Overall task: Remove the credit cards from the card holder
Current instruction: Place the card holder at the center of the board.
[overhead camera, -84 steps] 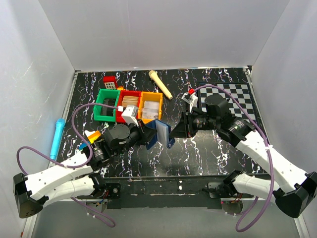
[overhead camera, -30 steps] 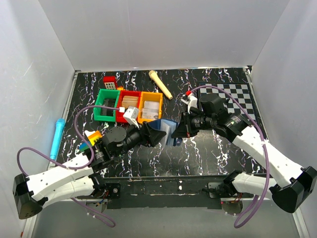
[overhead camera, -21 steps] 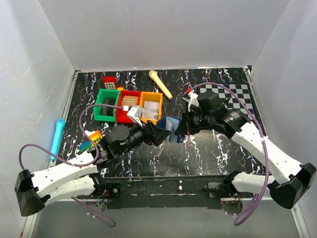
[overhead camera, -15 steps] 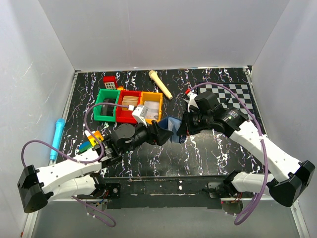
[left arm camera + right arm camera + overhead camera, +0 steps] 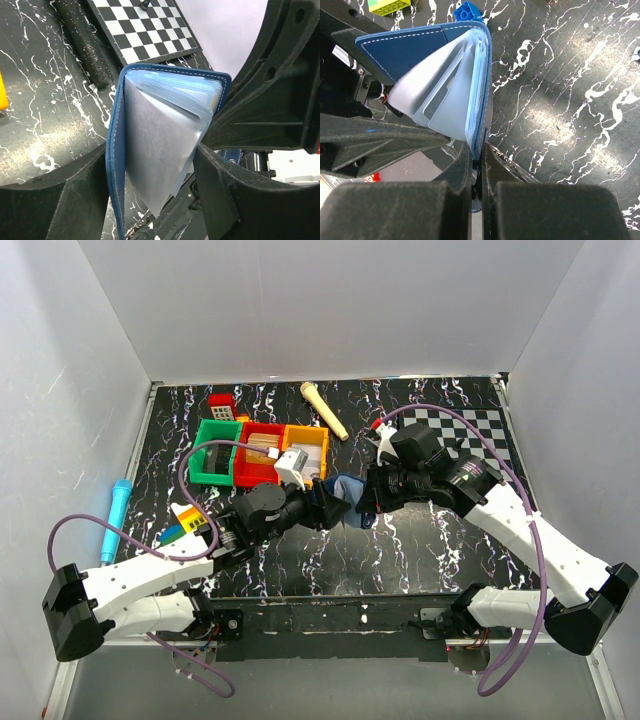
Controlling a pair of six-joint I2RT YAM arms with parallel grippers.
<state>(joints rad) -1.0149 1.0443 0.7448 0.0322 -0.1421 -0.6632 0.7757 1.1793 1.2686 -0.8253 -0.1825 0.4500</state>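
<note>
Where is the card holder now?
The card holder is mid-table in the top view, near the orange bin: right claw pinches its cover, left claw straddles it.

Around the card holder [image 5: 342, 490], walled off at 8 o'clock by the left fingers [image 5: 245, 200] spread on either side of it, and at 3 o'clock by the right fingers [image 5: 454, 200] pinched on its edge, each with its arm trailing behind. Crowded at 11 o'clock by the orange bin [image 5: 306, 429], red bin [image 5: 262, 427] and green bin [image 5: 208, 476], with a wooden stick [image 5: 323, 410] farther off at 12 and a checkerboard [image 5: 475, 430] at 2. Open over bare table [image 5: 330, 560] at 6 o'clock, and along the strip at 1 o'clock between stick and checkerboard.
</note>
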